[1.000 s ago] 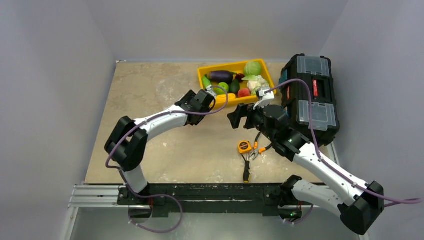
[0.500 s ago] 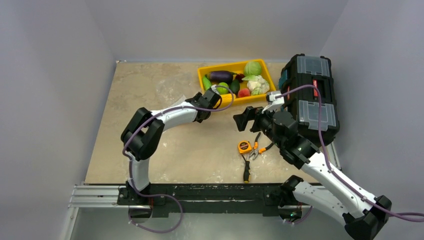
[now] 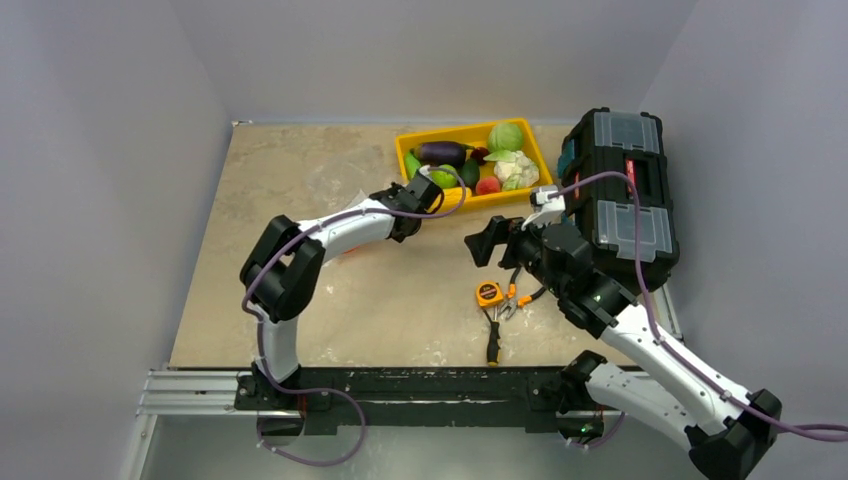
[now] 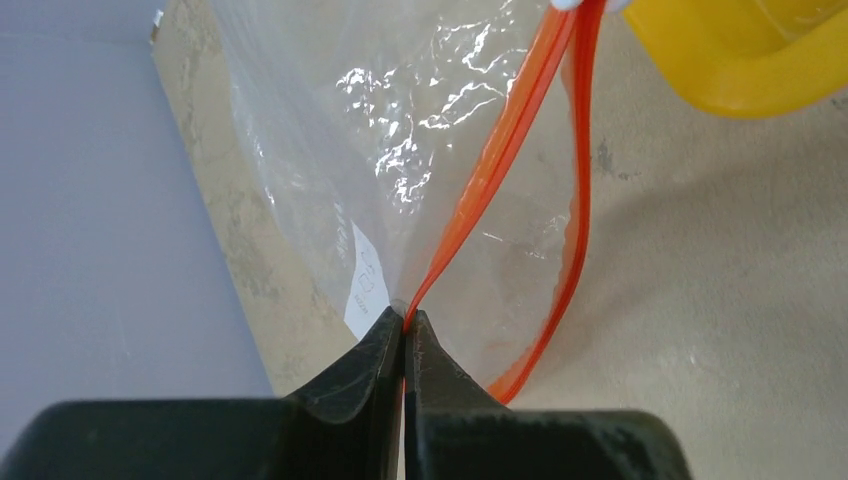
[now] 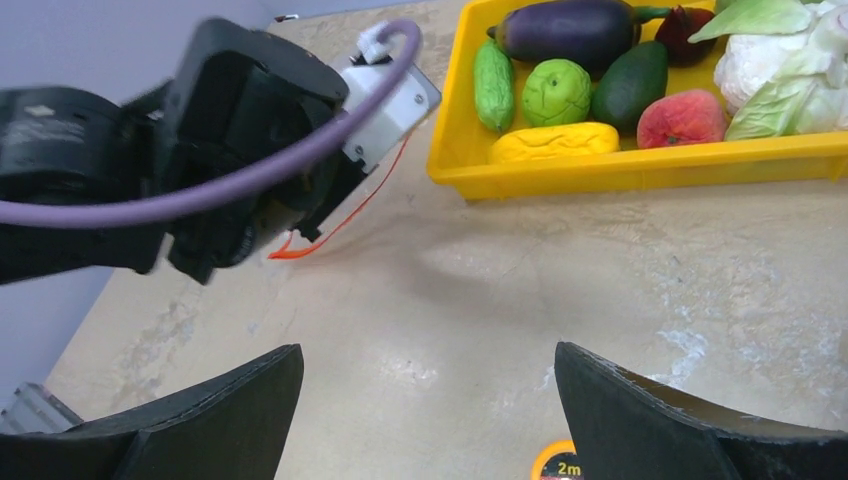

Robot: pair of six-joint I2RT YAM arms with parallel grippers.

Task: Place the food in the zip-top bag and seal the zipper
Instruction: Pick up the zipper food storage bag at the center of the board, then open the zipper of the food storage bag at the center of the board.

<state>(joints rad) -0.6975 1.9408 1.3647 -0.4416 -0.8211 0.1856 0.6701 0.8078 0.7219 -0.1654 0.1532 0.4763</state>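
Note:
My left gripper (image 4: 405, 322) is shut on the orange-red zipper (image 4: 500, 150) of the clear zip-top bag (image 4: 400, 130), pinching one strip while the other strip (image 4: 583, 200) bows away, so the mouth gapes. The bag lies on the table left of the yellow tray (image 3: 470, 200). The food lies in the tray: a purple eggplant (image 5: 575, 30), a green lime (image 5: 557, 90), a white cauliflower (image 5: 770, 65) and a red piece (image 5: 680, 118). My right gripper (image 5: 428, 347) hangs open over bare table near the tray's front, holding nothing.
A black toolbox (image 3: 620, 190) stands right of the tray. An orange tape measure (image 3: 489, 294) and black-and-orange pliers (image 3: 494, 335) lie below my right gripper. Grey walls close in on the left, back and right.
My left gripper has shut on the zipper strip after shifting slightly forward toward the tray. The right arm moved a little back and stays open.

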